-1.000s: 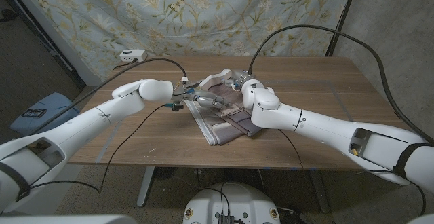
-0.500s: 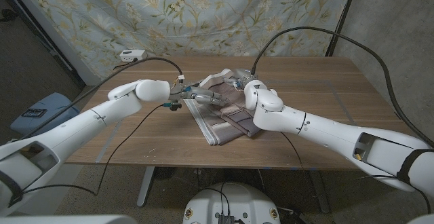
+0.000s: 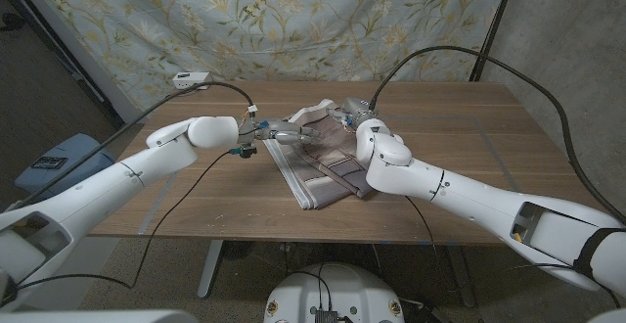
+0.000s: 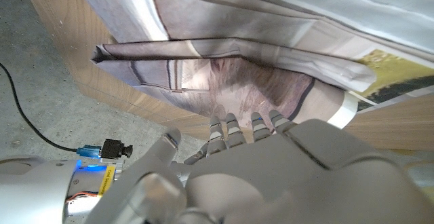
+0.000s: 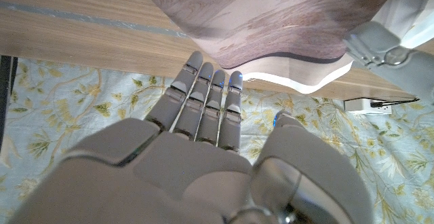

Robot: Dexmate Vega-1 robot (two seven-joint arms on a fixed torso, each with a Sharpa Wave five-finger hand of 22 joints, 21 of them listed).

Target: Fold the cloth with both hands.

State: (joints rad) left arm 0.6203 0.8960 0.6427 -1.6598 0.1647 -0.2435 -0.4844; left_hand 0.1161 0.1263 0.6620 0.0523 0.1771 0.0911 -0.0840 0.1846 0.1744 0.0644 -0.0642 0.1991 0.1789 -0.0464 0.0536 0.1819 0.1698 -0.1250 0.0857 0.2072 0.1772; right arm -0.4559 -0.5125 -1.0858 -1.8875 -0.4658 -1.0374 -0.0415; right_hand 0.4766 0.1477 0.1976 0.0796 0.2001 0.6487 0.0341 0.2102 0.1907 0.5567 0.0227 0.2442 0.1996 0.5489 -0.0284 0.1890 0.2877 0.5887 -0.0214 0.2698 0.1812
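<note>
Grey cloth (image 3: 318, 157) unmoved; both hands have drawn back from it, up and apart.

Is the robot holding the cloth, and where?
It cannot be told for sure. The right hand is at the far end of the cloth, the left hand's fingers over its middle, but no clear grip shows.

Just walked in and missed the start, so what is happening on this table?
A two-armed robot is working on a striped cloth lying partly folded on a wooden table. Its left hand reaches in over the cloth's far left part with fingers extended, and its right hand is at the cloth's far edge, fingers straight and holding nothing in the right wrist view. Whether the left hand grips fabric is unclear.
</note>
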